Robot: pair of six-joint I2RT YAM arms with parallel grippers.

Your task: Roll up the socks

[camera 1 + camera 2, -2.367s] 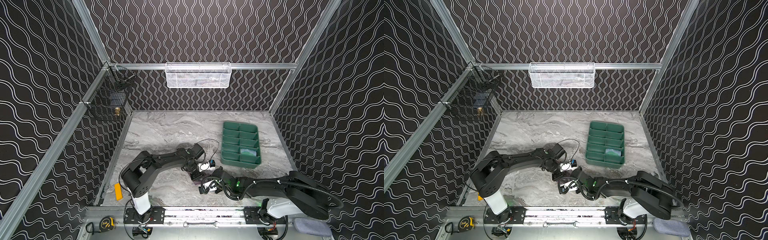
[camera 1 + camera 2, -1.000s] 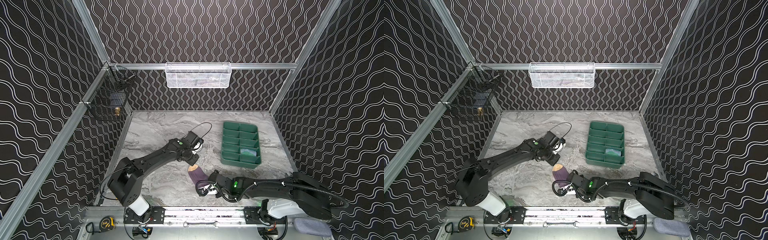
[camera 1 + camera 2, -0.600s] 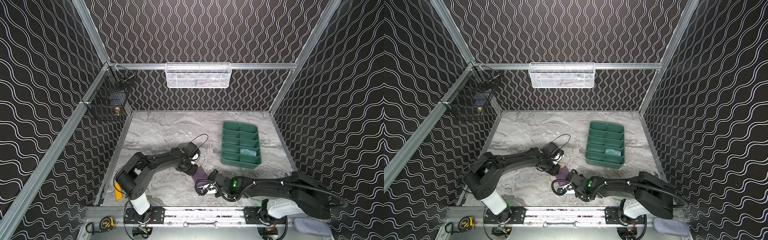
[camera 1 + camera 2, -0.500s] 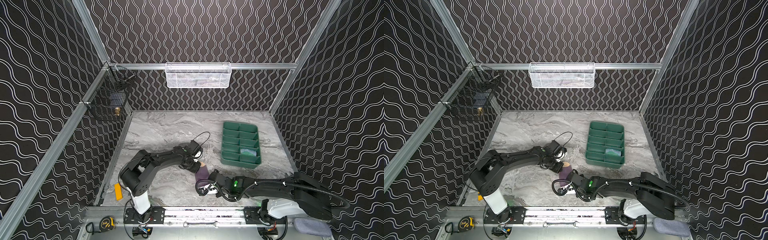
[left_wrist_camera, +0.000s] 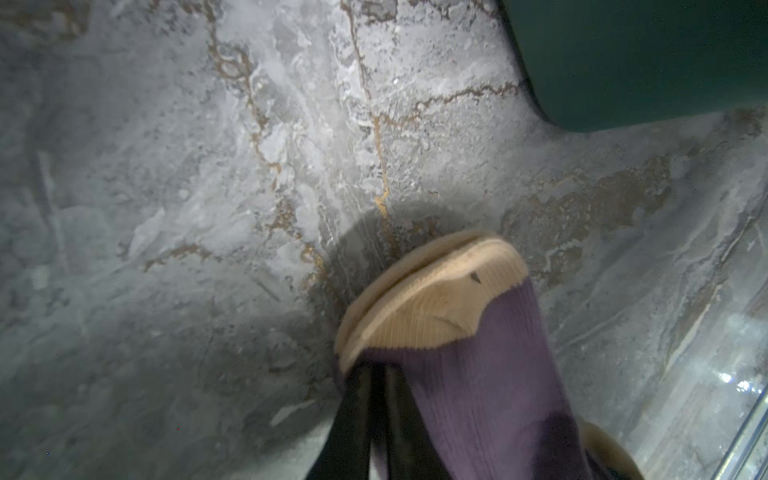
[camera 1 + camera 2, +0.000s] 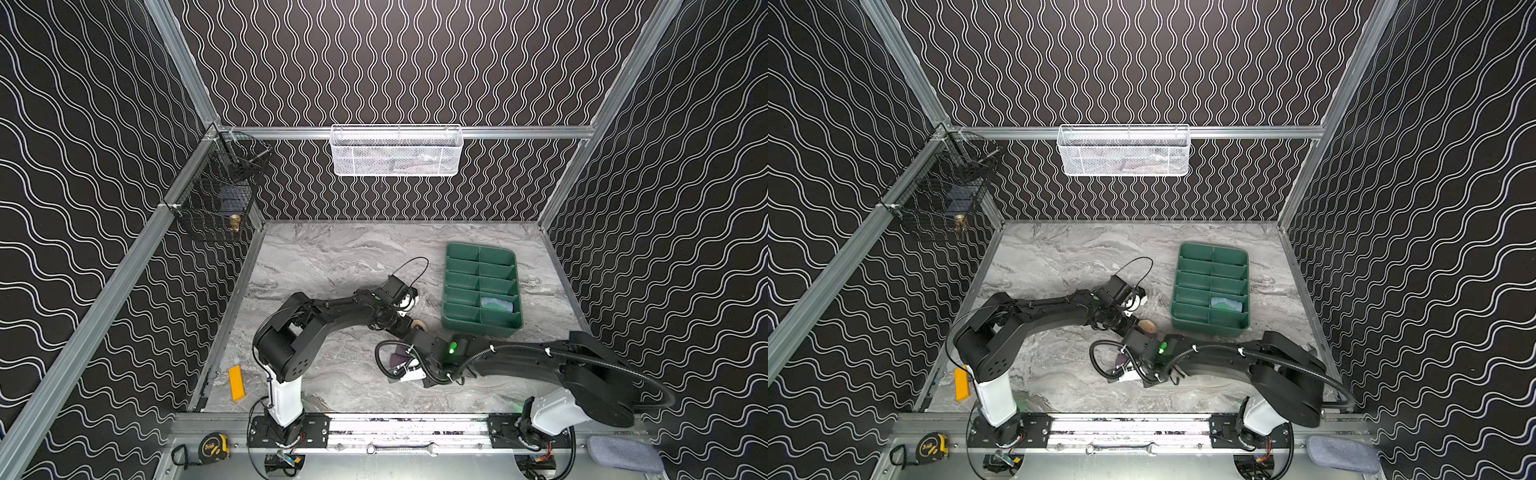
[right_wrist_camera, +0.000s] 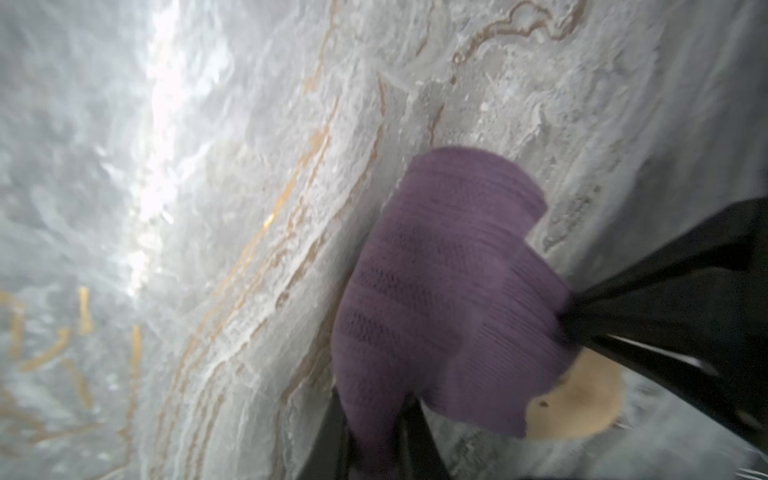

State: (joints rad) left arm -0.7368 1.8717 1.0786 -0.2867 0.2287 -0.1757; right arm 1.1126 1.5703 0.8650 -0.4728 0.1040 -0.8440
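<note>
Both left tool [image 5: 372, 374] and right tool [image 7: 374, 415] clamp purple sock [image 5: 478, 395], shifted toward tray [image 6: 480, 330]

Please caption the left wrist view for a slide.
Left gripper pinches purple sock near tan toe, over marble table.

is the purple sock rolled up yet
Unrolled: the purple ribbed sock with tan toe stretches between left tool and right tool, each pinching it.

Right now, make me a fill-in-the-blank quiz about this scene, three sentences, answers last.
The left gripper and right gripper both pinch one ____ sock.
The compartment tray on the table is ____.
The tape measure lies beside the ____ arm's base.
Answers: purple, green, left.
</note>
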